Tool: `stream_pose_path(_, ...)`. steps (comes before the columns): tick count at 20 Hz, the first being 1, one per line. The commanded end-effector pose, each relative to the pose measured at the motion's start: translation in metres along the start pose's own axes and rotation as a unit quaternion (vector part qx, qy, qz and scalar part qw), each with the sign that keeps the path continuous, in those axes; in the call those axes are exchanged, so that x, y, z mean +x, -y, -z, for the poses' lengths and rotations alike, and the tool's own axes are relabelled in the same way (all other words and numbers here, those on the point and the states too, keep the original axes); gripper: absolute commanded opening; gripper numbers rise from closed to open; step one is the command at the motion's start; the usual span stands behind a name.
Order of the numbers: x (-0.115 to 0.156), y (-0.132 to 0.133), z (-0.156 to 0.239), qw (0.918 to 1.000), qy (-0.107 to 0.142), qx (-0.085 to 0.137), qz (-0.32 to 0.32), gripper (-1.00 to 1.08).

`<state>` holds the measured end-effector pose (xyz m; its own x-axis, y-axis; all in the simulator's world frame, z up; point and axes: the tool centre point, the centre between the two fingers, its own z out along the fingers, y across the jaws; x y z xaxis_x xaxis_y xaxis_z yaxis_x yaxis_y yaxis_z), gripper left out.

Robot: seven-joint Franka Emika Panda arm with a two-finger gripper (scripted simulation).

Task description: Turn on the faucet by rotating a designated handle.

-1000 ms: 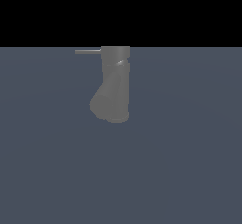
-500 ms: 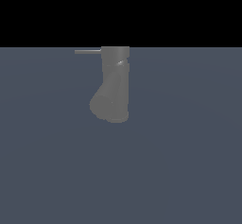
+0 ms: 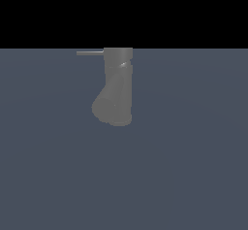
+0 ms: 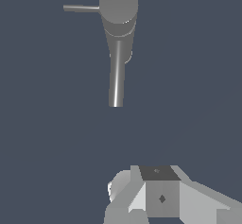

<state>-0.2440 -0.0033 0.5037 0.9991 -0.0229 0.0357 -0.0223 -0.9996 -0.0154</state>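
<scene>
Item: faucet (image 3: 116, 90), dull grey, matte; cylindrical body standing on a flat slate-blue floor (image 3: 193, 175), with a wider rounded end. Attached part: handle (image 3: 90, 53), a thin straight rod projecting sideways from the faucet's cap toward the exterior view's left; in the wrist view the handle (image 4: 81, 8) leaves the round cap at a right angle to the spout. Item: gripper (image 4: 158, 197), white and blocky, seen only in the wrist view, well apart from the faucet (image 4: 118, 34) and touching nothing; its fingertips lie outside the picture, so whether it is spread or pressed together cannot be told. Hazards, judged: the rod is slim, so an approach slightly off line could pass it by or strike the faucet cap instead; pushing close to the cap gives little leverage, and contact out at the free tip could slide off the end.
</scene>
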Motion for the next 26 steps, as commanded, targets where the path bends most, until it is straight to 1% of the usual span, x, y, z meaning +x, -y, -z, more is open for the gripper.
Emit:
stream_pose_path(1,0.007,0.002,-0.001,0.9999,0.001,0.004,-0.013,-1.0)
stream_pose_path(8,0.036,0.009,-0.006,0.9973,0.009,0.022,-0.07,-1.0)
stream_pose_path(14,0.072,0.019,-0.015,0.9891,0.02,0.038,-0.141,-1.0)
stream_pose_path(20,0.109,0.029,-0.029,0.9749,0.032,0.048,-0.215,-1.0)
stream_pose_path(26,0.144,0.041,-0.047,0.9546,0.044,0.051,-0.29,-1.0)
